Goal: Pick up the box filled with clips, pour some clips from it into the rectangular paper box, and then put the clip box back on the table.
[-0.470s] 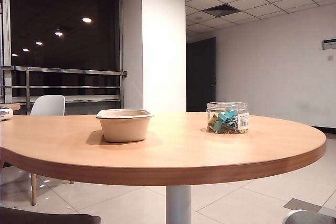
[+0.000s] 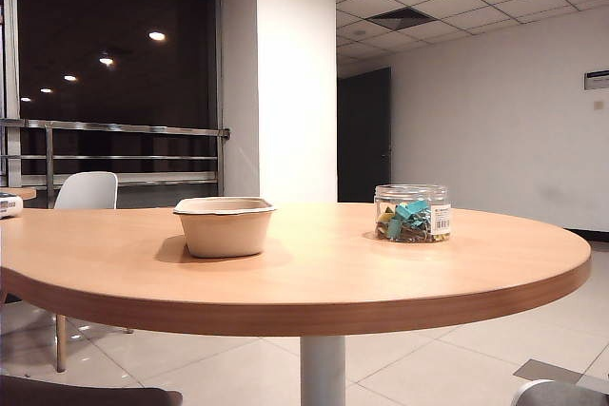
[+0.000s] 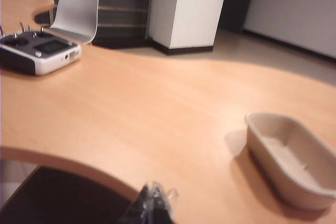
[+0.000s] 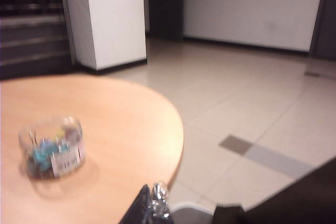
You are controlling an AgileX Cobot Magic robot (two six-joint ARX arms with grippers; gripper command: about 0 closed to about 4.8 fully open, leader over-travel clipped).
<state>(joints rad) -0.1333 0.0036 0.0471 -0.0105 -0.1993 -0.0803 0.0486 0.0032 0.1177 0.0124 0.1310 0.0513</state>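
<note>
The box filled with clips (image 2: 412,213) is a small clear round jar with a white barcode label, standing upright on the right part of the table (image 2: 314,268). Teal, yellow and dark clips (image 2: 407,219) lie inside it. The right wrist view shows the jar (image 4: 52,147) well away from my right gripper (image 4: 155,203), whose jaws are shut with nothing between them. The rectangular paper box (image 2: 225,225), beige and empty, stands to the left of the jar. It also appears in the left wrist view (image 3: 291,158), apart from my left gripper (image 3: 151,203), which is shut and empty. Neither gripper shows in the exterior view.
A grey and black remote controller (image 3: 38,51) lies far off on the table's left side. A white chair (image 2: 86,191) stands behind the table by a railing. The table edge (image 4: 176,150) curves close to my right gripper, with tiled floor beyond.
</note>
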